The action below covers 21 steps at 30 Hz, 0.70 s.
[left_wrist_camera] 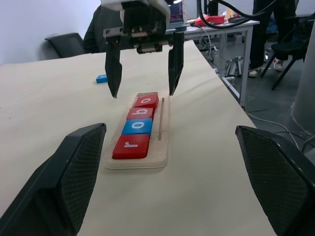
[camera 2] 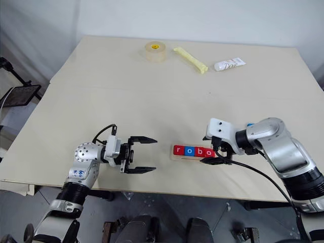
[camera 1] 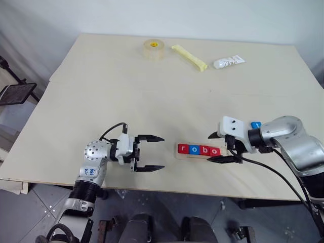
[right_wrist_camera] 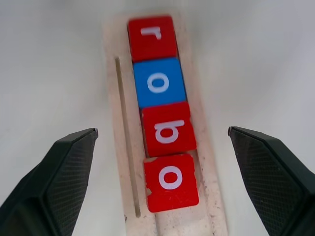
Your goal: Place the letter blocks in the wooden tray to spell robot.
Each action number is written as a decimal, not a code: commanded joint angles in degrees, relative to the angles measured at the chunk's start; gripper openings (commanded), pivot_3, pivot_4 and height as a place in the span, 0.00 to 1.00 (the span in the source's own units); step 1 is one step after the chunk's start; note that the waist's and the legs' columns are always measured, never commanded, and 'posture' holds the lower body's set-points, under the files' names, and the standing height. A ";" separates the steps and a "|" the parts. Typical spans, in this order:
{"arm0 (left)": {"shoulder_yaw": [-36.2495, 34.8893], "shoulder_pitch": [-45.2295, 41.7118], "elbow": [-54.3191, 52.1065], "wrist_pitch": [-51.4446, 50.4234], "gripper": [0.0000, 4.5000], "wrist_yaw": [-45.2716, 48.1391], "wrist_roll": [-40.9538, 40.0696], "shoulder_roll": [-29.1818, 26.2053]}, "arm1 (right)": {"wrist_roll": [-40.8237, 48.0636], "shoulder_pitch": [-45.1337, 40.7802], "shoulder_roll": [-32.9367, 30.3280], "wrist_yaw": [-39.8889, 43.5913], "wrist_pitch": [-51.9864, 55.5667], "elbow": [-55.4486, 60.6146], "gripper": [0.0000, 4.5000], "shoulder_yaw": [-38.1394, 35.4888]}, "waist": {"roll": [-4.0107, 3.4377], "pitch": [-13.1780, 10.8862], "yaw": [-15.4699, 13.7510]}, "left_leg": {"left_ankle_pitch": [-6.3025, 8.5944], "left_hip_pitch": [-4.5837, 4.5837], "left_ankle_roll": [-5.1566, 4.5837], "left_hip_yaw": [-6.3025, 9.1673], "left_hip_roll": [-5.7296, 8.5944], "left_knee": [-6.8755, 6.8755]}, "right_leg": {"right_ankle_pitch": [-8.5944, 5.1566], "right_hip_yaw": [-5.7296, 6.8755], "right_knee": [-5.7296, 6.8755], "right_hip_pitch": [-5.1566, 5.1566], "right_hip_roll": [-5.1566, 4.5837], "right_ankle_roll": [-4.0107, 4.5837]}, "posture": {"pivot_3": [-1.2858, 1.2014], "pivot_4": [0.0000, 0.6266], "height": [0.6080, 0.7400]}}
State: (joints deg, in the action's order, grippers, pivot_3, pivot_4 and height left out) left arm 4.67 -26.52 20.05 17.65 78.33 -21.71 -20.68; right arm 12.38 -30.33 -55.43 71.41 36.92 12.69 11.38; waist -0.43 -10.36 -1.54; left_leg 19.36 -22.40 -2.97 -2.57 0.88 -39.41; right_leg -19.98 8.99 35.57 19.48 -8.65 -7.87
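Tray [camera 1: 198,156] near the desk's front edge is filled with r, o, b, o [right_wrist_camera: 171,183]; the last blue tile [left_wrist_camera: 101,78] lies behind the right arm. The right gripper [camera 1: 218,147], released, straddles the tray's end; the fourth tile could be knocked crooked on withdrawal. The left gripper [camera 1: 152,152] is spread, empty.

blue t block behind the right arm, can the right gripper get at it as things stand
Probably yes. The blue block lies alone on bare table beside the right gripper, whose jaws are open and empty over the wooden tray.

Silver arms, black cables, black-fingered tool [camera 1: 148,152].
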 commanded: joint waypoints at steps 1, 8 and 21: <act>-0.09 -0.79 -0.07 1.09 1.00 -0.13 0.02 0.31 | 4.35 5.70 -3.65 1.46 0.72 3.96 0.99 -7.35 | 0.01 0.00 -0.20 | 0.00 0.00 0.00 0.11 0.03 0.00 | 0.01 0.00 0.01 -0.03 0.00 -0.01 | 0.52 0.24 1.00; -0.11 -1.00 0.72 1.42 1.00 0.35 -0.11 0.44 | 5.75 11.94 -5.73 -0.66 1.75 6.21 0.91 -11.07 | 0.02 0.00 0.24 | -0.02 0.00 0.03 0.11 0.02 0.00 | 0.01 -0.01 0.01 -0.04 0.02 -0.02 | 0.52 0.24 1.00; -0.27 -0.79 0.41 1.28 1.00 0.34 -0.07 -0.11 | 5.92 11.99 -4.85 -3.00 2.50 3.81 0.00 -8.38 | 0.02 0.00 0.14 | -0.03 0.00 0.04 0.12 0.04 0.00 | 0.01 -0.02 0.00 -0.04 0.01 -0.02 | 0.52 0.24 1.00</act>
State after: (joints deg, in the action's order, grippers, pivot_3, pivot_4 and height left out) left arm 4.70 -26.82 21.26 18.39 78.59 -21.69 -20.45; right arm 18.97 -17.64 -60.21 68.87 39.85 16.78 2.66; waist -0.41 -10.37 -1.40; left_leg 19.33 -22.40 -2.93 -2.45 0.92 -39.41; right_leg -19.97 8.97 35.57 19.43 -8.64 -7.89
